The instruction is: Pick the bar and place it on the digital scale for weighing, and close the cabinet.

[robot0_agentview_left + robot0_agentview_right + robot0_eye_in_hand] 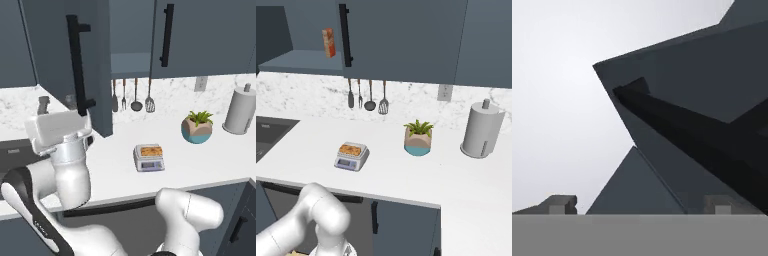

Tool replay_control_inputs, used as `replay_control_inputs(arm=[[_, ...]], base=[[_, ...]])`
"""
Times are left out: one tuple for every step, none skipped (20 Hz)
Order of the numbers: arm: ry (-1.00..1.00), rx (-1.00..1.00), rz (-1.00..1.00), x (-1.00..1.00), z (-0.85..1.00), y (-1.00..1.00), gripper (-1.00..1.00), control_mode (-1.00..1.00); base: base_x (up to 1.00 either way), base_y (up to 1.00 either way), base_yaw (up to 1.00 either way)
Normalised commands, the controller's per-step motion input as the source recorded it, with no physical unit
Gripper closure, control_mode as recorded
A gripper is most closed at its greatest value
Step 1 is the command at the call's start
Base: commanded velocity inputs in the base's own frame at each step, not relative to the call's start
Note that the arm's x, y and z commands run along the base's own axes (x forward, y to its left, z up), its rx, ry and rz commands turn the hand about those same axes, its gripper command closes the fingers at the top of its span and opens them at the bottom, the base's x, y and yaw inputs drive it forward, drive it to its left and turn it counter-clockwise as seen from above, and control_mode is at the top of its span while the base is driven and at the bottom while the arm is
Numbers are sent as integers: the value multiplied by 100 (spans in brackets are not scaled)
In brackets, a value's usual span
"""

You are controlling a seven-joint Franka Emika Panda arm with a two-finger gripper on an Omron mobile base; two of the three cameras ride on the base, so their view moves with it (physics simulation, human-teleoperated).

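Observation:
The golden-brown bar (pixel 150 150) (pixel 351 149) lies flat on the plate of the light-grey digital scale (pixel 149 159) (pixel 350 158), mid-counter. The dark slate-blue cabinet stands with its left door (pixel 52 45) swung out towards me; its long black handle (pixel 77 65) hangs over the counter's left part. My white hand (pixel 59 127) sits just below the foot of that handle, pointing up. In the hand view my gripper (pixel 641 207) is open and holds nothing; the door's upper corner (pixel 662 85) and black handle (pixel 702 140) loom above the fingertips (pixel 559 204).
Inside the open cabinet an upright orange box (pixel 329 42) stands on the shelf. Several utensils (pixel 135 95) hang on the marble backsplash. A potted plant (pixel 196 127) and a paper-towel roll (pixel 240 109) stand to the right of the scale. A sink (pixel 271 131) lies at the left.

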Motion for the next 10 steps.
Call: replay_control_inputs(arm=[[1,52,0,15,4,-100,-100,-100],[11,47,0,45,9,-100,-100,-100],[11,43,0,40,16,-100,-100,-100],[13,41,0,54,22,-100,-100,-100],[15,40,0,58,23,-100,-100,-100],[16,40,0,70,24,-100,-100,-100],[13,38,0,69,27,-100,-100,-100],[14,35,0,70,32,-100,-100,-100],[12,33,0,69,32,-100,-100,-100],[13,29,0,74,34,-100,-100,-100]], base=[[0,0,0],[0,0,0],[0,0,0],[0,0,0],[0,0,0],[0,0,0],[0,0,0],[0,0,0],[0,0,0],[0,0,0]])
